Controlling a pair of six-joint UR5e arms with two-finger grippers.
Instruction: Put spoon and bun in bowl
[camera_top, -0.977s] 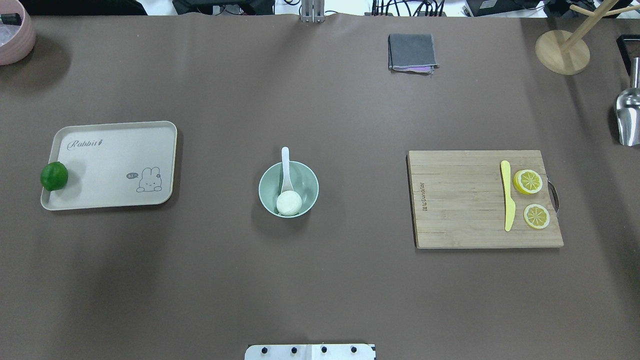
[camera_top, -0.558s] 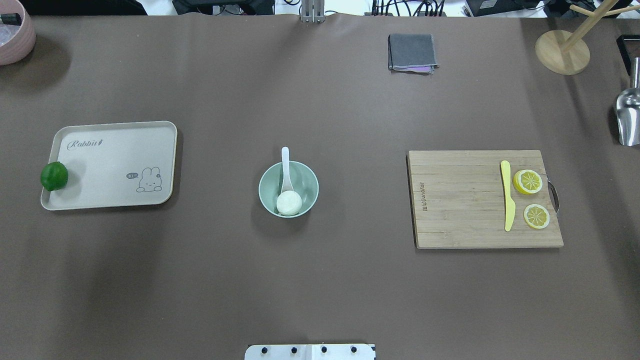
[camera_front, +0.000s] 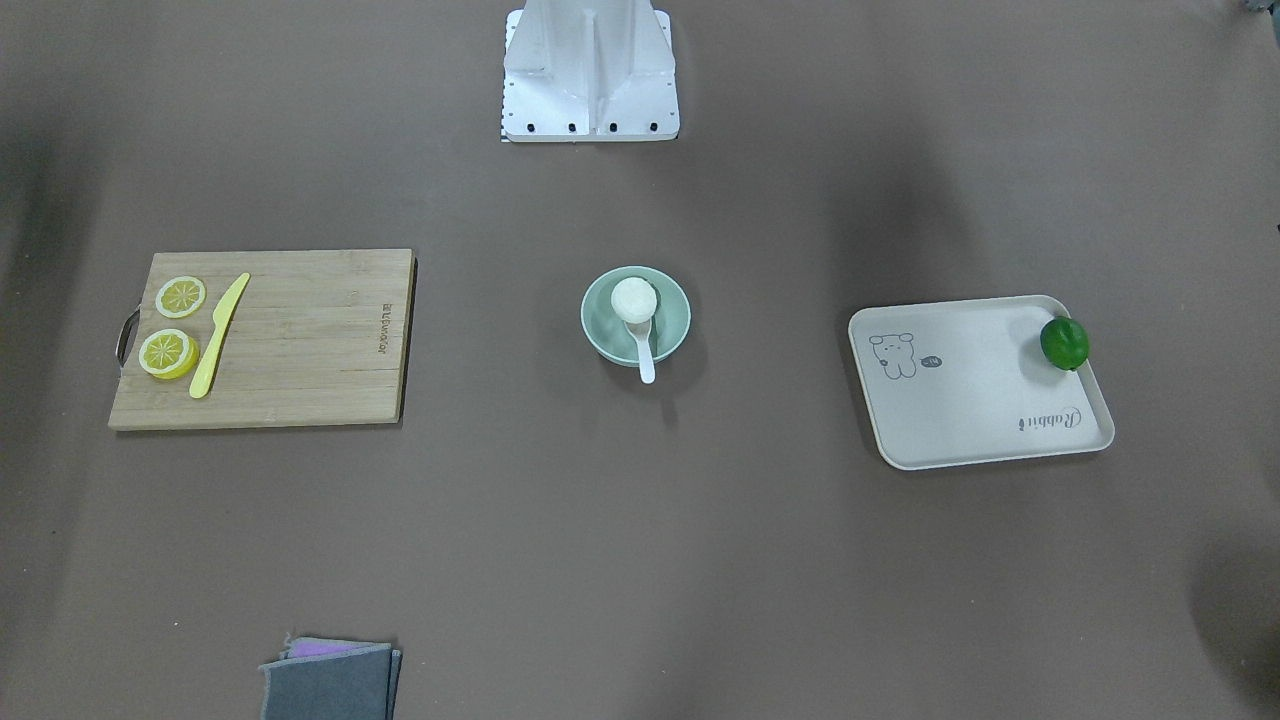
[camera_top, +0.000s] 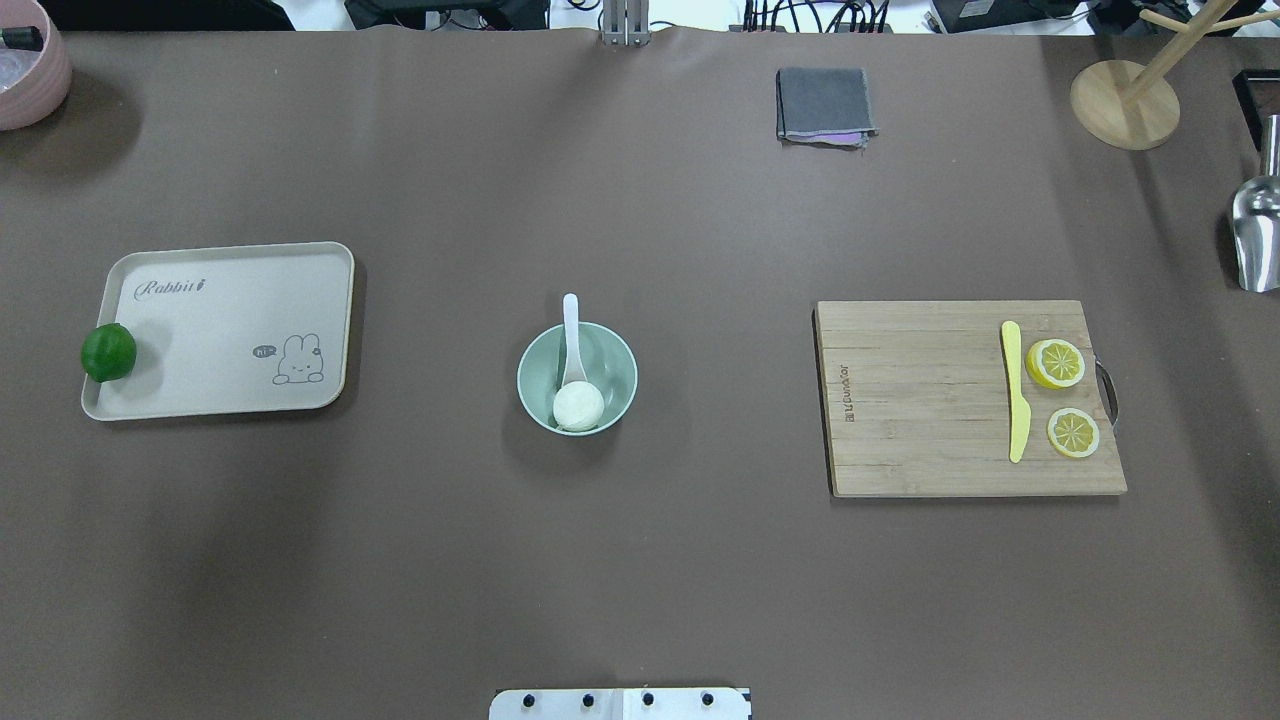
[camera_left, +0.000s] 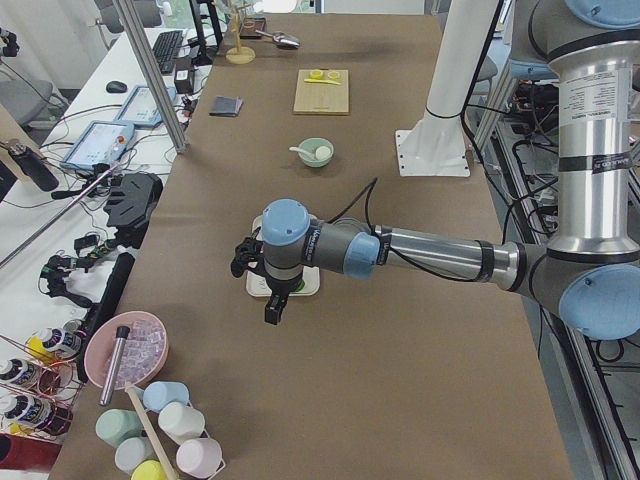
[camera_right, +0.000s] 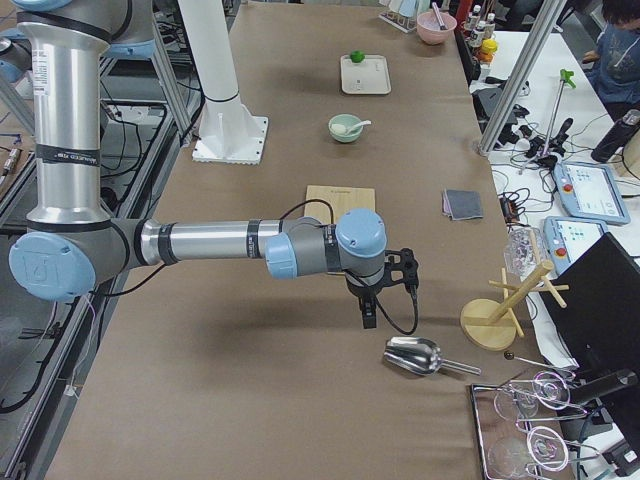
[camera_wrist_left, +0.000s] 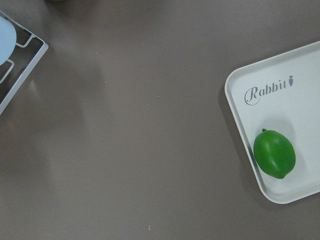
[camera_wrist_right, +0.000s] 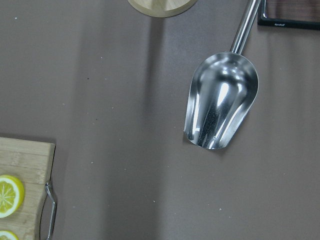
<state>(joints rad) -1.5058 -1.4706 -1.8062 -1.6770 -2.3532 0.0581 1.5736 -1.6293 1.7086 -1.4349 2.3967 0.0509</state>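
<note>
The pale mint-green bowl (camera_top: 612, 366) stands mid-table. The white bun (camera_top: 578, 405) sits inside it at the near side. The white spoon (camera_top: 571, 335) lies in the bowl with its scoop by the bun and its handle over the far rim. The front view shows the same bowl (camera_front: 672, 318), bun (camera_front: 634, 298) and spoon (camera_front: 645, 358). My left gripper (camera_left: 272, 300) hangs over the tray's end, far from the bowl. My right gripper (camera_right: 368, 318) hangs beyond the cutting board near the metal scoop. Both show only in the side views, so I cannot tell whether they are open or shut.
A cream tray (camera_top: 230, 330) with a green lime (camera_top: 108, 352) lies left of the bowl. A wooden board (camera_top: 930, 400) with a yellow knife (camera_top: 1015, 392) and lemon slices (camera_top: 1056, 363) lies right. A grey cloth (camera_top: 824, 104), a wooden stand (camera_top: 1124, 104) and a metal scoop (camera_wrist_right: 222, 107) sit at the far right.
</note>
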